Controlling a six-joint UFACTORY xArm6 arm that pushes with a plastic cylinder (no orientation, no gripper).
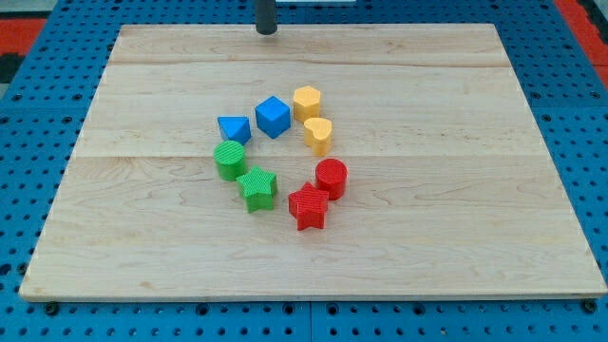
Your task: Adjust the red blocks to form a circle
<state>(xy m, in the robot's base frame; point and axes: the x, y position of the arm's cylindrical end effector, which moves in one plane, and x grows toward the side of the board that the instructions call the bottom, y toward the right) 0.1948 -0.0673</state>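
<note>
A red cylinder (pixel 332 178) and a red star (pixel 308 206) sit touching at the lower right of a ring of blocks near the board's middle. The ring also holds a green star (pixel 256 187), a green cylinder (pixel 230 160), a blue triangle (pixel 233 128), a blue cube (pixel 273 116), a yellow hexagon (pixel 307 101) and a yellow heart (pixel 319 134). My tip (pixel 267 31) is at the view's top, at the board's far edge, well beyond the blue cube and far from the red blocks.
The wooden board (pixel 456 190) lies on a blue perforated table (pixel 28 171). All blocks are clustered near the centre.
</note>
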